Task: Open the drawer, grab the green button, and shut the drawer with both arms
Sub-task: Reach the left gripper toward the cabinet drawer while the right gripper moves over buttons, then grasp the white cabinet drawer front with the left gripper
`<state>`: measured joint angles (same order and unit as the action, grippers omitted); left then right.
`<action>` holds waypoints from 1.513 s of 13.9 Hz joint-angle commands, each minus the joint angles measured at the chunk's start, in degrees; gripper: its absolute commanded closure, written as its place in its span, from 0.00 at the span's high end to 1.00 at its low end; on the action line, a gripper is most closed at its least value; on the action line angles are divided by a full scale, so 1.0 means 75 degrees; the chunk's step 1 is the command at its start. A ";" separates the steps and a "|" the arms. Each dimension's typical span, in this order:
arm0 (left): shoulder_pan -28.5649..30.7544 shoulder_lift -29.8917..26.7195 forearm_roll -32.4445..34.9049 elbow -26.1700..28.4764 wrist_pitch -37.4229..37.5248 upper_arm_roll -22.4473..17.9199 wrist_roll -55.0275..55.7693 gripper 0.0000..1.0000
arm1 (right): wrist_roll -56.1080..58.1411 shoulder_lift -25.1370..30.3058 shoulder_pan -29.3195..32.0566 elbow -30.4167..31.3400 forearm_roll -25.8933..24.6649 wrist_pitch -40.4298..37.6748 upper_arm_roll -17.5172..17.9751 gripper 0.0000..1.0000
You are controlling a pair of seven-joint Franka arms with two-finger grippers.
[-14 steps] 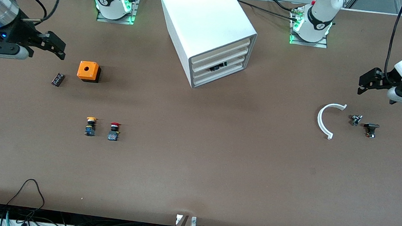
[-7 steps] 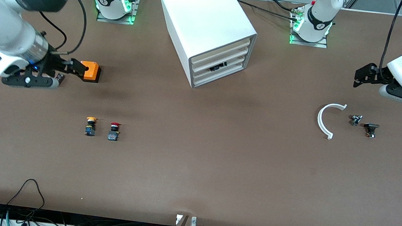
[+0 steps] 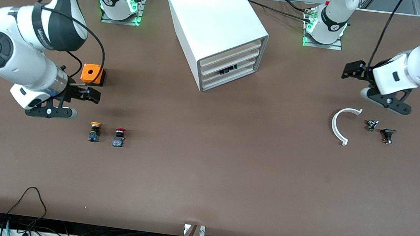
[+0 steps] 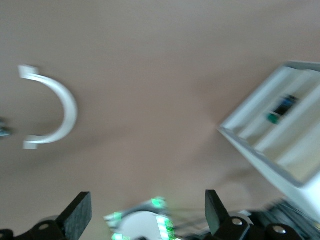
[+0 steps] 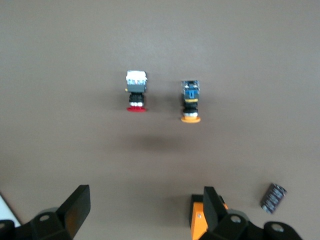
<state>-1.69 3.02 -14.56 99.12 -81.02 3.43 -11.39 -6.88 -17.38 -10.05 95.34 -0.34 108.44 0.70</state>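
Note:
The white cabinet [image 3: 218,26] stands between the two arm bases, all its drawers pushed in. The drawer [image 3: 243,68], third from the top, shows a small dark thing over its low front. The left wrist view shows this as the button [image 4: 273,118], a green cap on a dark, blue body inside the cabinet [image 4: 265,150]. My left gripper [image 3: 350,71] [image 4: 146,212] hangs open and empty toward the left arm's end, pointing mostly down at the table. My right gripper [image 3: 94,96] [image 5: 145,210] is open and empty, high over the table near the orange box [image 3: 91,74].
A yellow-capped button [image 3: 94,132] [image 5: 190,102] and a red-capped button [image 3: 118,137] [image 5: 136,92] stand nearer the camera than the orange box [image 5: 199,222]. A black cylinder [image 5: 273,197] lies close by. A white arc [image 3: 338,124] [image 4: 57,107] and two small dark parts [image 3: 380,130] lie below the left gripper.
The right arm has swung in from the table's end and come lower, near the orange box. The left gripper has moved toward the cabinet. Both grippers stay open.

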 commanded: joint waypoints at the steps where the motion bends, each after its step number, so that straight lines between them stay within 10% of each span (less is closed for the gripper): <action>1: 0.0109 0.0638 -0.1383 -0.0021 0.0326 -0.0012 -0.0717 1.00 | -0.0055 -0.0308 -0.0218 -0.0220 0.0103 0.0295 -0.0023 1.00; 10: 0.0085 0.1015 -0.6468 0.3374 -0.2953 0.0606 -0.3893 1.00 | -0.2220 -0.0882 -0.1424 -0.1940 0.0103 0.0261 -0.0023 1.00; 18: 0.0074 0.2701 -0.8733 0.4455 -0.3284 0.0937 -0.7643 0.95 | -0.4904 -0.1585 -0.2233 -0.3078 0.0161 0.0307 -0.0023 1.00; 21: 0.0086 0.2855 -0.9166 0.4935 -0.3272 0.1195 -0.8184 0.79 | -0.5725 -0.1773 -0.2456 -0.3359 0.0162 0.0307 -0.0023 1.00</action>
<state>-1.46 24.47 -80.18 134.06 -105.78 10.95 -69.31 -46.14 -28.57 -27.43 73.87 -0.04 111.44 0.86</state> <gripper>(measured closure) 0.132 0.000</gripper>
